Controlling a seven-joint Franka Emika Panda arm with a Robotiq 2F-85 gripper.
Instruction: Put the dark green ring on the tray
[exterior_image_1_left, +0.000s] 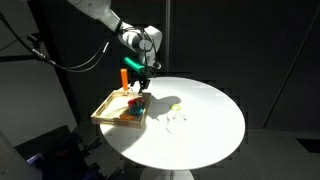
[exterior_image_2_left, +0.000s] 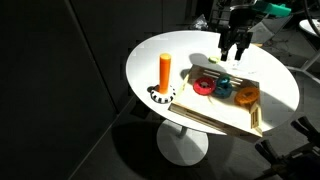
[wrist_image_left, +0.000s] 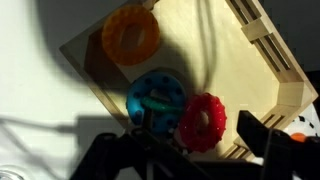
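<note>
1. The dark green ring (wrist_image_left: 157, 96) is hard to make out. In the wrist view the only green is a dark streak lying across the blue ring (wrist_image_left: 140, 108), lower middle of the frame, inside the tray (wrist_image_left: 262, 52). I'd guess that's it, already dropped.
2. So the step looks like backing off. I'd lift straight up so nothing snags the red ring (wrist_image_left: 203, 122) at lower right or the tray rim.
3. The end effector (exterior_image_2_left: 235, 52) hangs over the tray at the top of an exterior view. Its fingers (wrist_image_left: 255, 135) are spread wide with nothing between them, so it's released and touching nothing I can see.
4. The orange ring (wrist_image_left: 131, 35) sits at the upper left, well clear.
</note>
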